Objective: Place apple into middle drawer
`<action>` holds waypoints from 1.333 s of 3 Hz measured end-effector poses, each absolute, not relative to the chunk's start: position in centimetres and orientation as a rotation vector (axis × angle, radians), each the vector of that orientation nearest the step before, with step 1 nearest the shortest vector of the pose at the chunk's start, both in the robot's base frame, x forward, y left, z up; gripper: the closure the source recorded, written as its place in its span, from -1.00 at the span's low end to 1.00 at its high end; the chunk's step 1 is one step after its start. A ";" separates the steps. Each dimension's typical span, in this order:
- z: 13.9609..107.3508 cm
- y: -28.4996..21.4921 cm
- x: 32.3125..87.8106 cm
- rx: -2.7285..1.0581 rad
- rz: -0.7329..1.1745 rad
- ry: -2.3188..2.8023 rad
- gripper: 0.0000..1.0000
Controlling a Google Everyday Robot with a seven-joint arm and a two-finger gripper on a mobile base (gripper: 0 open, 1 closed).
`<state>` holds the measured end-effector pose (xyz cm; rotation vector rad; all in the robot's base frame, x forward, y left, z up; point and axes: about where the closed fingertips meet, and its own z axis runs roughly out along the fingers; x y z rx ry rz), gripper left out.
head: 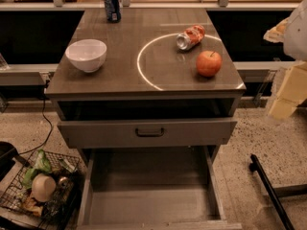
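Observation:
The red-orange apple [209,63] stands upright near the right front corner of the cabinet top [120,75]. The middle drawer [148,195], the lowest grey metal one, is pulled wide open below, and its flat floor is bare. Above it, a grey drawer front with a dark bar handle [149,132] is pulled out slightly. My gripper [283,99] is a pale shape at the right edge of the view. It is beside the cabinet, to the right of and higher than the apple, and touches nothing.
A crushed red-and-silver can [190,36] lies just behind the apple. A white bowl [86,54] sits at the left and a blue can [112,5] at the back. A wire basket of items [38,188] is on the floor at left, a black bar [271,190] at right.

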<state>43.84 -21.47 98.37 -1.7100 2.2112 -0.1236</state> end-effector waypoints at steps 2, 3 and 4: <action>98.0 -21.6 45.2 -1.637 -0.115 2.223 -1.00; 95.3 -23.6 46.5 -1.447 -0.001 2.261 -1.00; 93.8 -25.1 48.1 -1.189 0.145 2.202 -1.00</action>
